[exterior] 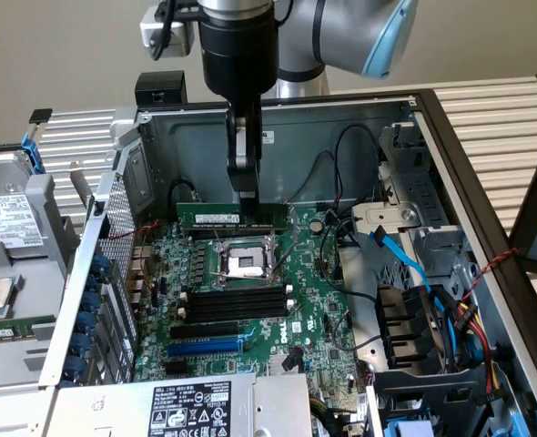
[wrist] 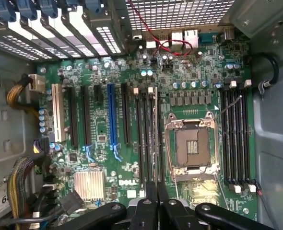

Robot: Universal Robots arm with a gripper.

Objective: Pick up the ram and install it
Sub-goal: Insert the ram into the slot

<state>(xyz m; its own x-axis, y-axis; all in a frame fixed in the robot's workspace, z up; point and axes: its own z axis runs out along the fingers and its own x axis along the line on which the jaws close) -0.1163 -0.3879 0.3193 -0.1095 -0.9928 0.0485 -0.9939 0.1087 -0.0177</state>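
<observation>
The claw is clamped on the middle of the ram, which hangs level just under it above the motherboard, its long axis parallel to the black memory slots beside the CPU socket.

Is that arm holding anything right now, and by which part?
Yes: its fingers pinch the green memory stick by its upper edge, near the middle of its length.
</observation>
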